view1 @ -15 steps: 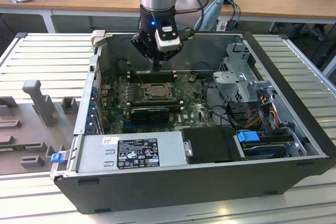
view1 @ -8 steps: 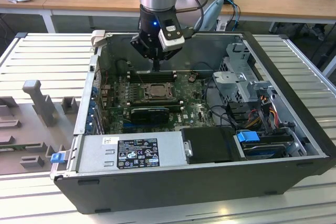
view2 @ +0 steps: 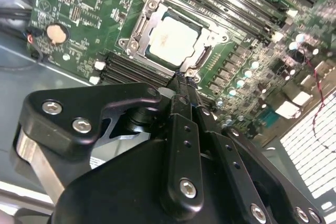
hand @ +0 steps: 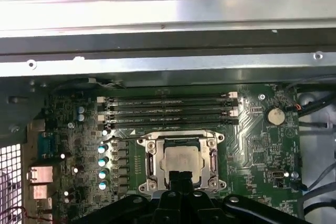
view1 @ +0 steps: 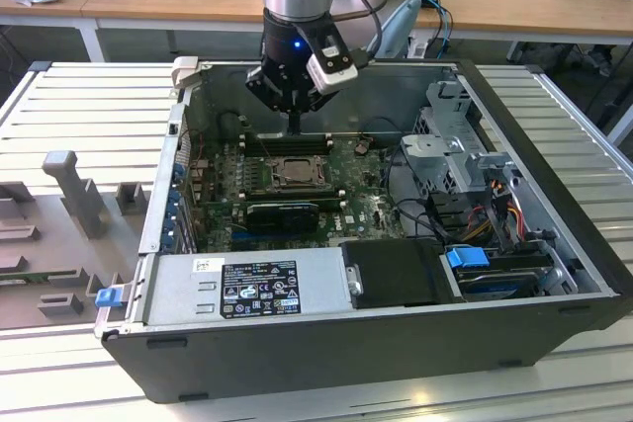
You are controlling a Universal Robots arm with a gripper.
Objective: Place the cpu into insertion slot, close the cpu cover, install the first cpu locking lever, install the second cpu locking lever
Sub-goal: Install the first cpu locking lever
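I have the arm lowered into the open computer case [view1: 554, 244], which fills the centre of the exterior view with the motherboard [view1: 371, 207] lying flat inside it. The pincer [view1: 295, 128] hangs in the upper middle of that frame, its two black fingers pressed together into one narrow tip with nothing between them, poised just above the far edge of the socket. In the second wrist view the fingers [view2: 181, 145] run up from the lower centre and end at the near corner of the insertion slot [view2: 152, 4], close to its metal rim; I cannot tell whether the tip touches it. The cpu [view2: 172, 38] already sits in the slot, its pale silver-grey top facing up in the upper middle of the frame, and it shows again in the first wrist view [hand: 182, 161] at lower centre, just beyond the fingertips. The cpu cover [hand: 210, 139] lies down around the chip as a silver frame with the chip showing through its window. Beyond the socket, the long black memory slots [hand: 168, 109] run in parallel rows across the middle of the first wrist view. A round coin battery [hand: 273, 114] sits at centre right there.
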